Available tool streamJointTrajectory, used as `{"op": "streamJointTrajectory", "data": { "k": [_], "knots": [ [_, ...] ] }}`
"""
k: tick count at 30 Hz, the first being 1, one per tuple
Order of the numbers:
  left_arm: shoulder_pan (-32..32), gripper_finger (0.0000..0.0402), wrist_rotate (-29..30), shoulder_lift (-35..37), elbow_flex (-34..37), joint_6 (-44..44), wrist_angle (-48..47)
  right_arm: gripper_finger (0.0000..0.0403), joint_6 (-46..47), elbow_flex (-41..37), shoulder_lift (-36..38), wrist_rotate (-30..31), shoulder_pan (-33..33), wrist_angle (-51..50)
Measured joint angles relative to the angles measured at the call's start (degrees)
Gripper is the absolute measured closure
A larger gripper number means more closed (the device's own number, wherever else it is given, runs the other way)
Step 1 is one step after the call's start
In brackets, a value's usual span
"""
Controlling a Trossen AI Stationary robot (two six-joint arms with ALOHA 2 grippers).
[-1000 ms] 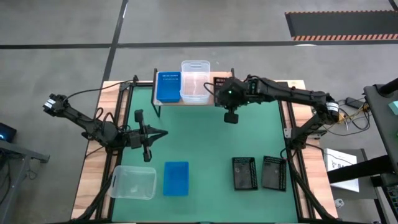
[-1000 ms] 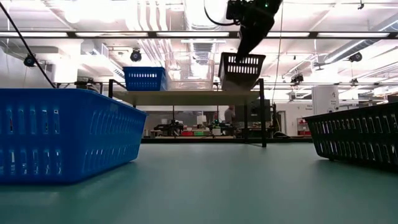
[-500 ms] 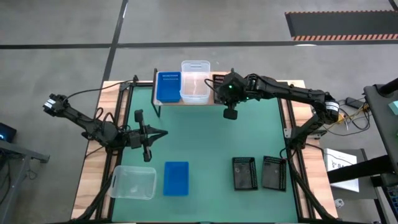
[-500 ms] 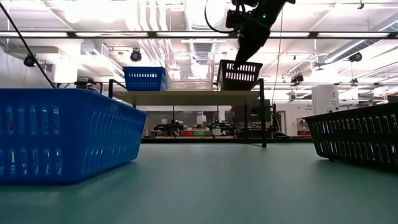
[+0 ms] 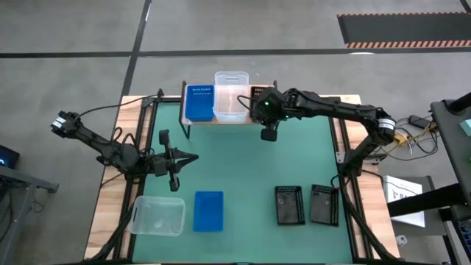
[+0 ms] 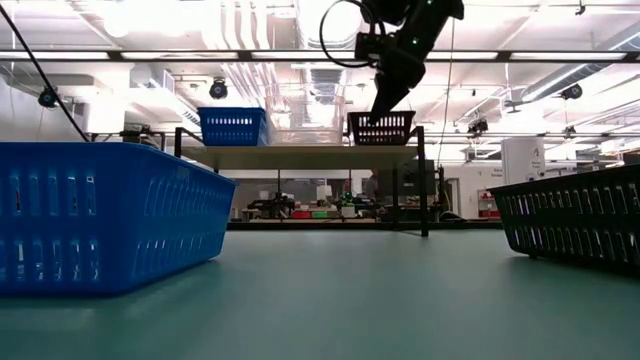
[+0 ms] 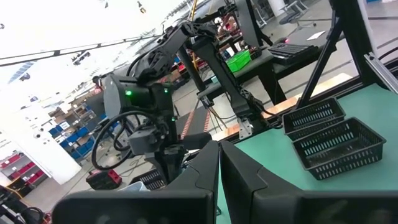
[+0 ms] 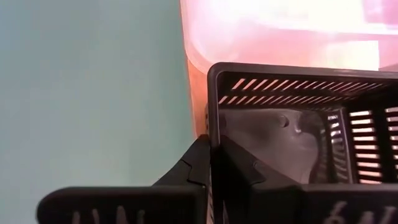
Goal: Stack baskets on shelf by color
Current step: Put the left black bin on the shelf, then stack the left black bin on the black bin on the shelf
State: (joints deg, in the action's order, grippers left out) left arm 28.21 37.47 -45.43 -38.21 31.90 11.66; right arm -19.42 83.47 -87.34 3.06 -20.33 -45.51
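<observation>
Baskets are counted seven in the high view. On the shelf point(image 5: 228, 122) three are seen side by side: one blue basket point(image 5: 198, 104), one clear basket point(image 5: 231, 96) and one black basket point(image 6: 381, 128). The black basket is set level on the shelf top, just beside the clear one, and its near wall is gripped by the closed fingers of the right gripper point(image 6: 385, 104). On the green table point(image 5: 243, 169) four more are lying: one clear basket on the table point(image 5: 157, 216) and one blue basket on the table point(image 5: 208, 210) at the near left, and two black baskets on the table point(image 5: 288, 204) side by side at the near right. The left gripper point(image 5: 193, 157) is held over the left part of the table, well apart from all baskets, with its fingers closed on nothing.
</observation>
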Motion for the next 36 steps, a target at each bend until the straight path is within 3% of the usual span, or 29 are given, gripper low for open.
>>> {"op": "streamJointTrajectory", "data": {
  "k": [19, 28, 36],
  "knots": [
    [0.01, 0.0402, -0.01, 0.13, 0.12, 0.11, 0.42, 0.0245, 1.77, 0.28, 0.23, 0.01, -2.1, 1.26],
    [-0.01, 0.0402, -0.01, 0.11, 0.17, 0.61, 0.99, 0.023, 6.95, 0.28, 4.05, -0.07, -0.47, 0.73],
    [-0.01, 0.0402, -0.02, 0.09, 0.21, 1.13, 1.53, 0.0229, 12.9, 0.28, 9.2, -0.09, 8.06, 0.82]
  ]
}}
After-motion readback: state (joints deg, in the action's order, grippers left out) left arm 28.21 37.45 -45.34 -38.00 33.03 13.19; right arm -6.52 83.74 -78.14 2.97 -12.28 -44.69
